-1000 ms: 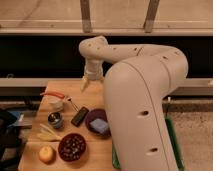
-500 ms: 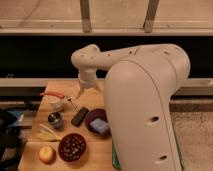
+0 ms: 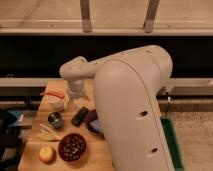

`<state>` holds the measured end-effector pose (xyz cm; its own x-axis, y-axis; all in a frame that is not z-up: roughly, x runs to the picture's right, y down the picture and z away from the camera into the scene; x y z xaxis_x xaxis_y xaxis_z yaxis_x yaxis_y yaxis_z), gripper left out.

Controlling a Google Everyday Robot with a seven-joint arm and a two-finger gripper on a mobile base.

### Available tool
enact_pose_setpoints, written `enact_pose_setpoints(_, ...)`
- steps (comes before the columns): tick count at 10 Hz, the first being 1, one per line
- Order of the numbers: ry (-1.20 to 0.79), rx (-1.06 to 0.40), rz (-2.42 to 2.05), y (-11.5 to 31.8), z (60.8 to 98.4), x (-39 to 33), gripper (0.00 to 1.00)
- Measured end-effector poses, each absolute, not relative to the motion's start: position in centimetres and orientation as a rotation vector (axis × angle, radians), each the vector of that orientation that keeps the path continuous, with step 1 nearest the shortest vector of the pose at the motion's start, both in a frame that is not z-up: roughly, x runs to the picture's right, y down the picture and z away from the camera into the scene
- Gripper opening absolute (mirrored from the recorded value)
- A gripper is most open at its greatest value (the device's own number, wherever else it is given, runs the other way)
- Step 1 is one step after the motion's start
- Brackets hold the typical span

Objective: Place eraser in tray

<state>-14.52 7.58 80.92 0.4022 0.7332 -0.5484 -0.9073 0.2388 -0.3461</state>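
We can read no text, label or number anywhere right now; the gripper (image 3: 75,101) hovers at eleven o'clock from the eraser (image 3: 80,116).

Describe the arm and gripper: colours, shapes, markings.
The arm is a bulky, smooth cream shell with rounded joints and a few small dark holes on its big near link; no cables or lettering show. The gripper, pale like the arm, hangs over the table by the eraser.

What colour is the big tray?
Green, in the camera view. The claw hangs over the table, near the eraser.
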Motion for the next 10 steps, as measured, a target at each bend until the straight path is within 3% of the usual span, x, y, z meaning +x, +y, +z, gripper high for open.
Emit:
enact_pose_setpoints(4,0.299,-0.694,1.152,7.6,81.1,-14.5,0.8)
enact_pose_setpoints(10,0.386,-0.826,1.165,12.4,86.4,-14.9,0.8)
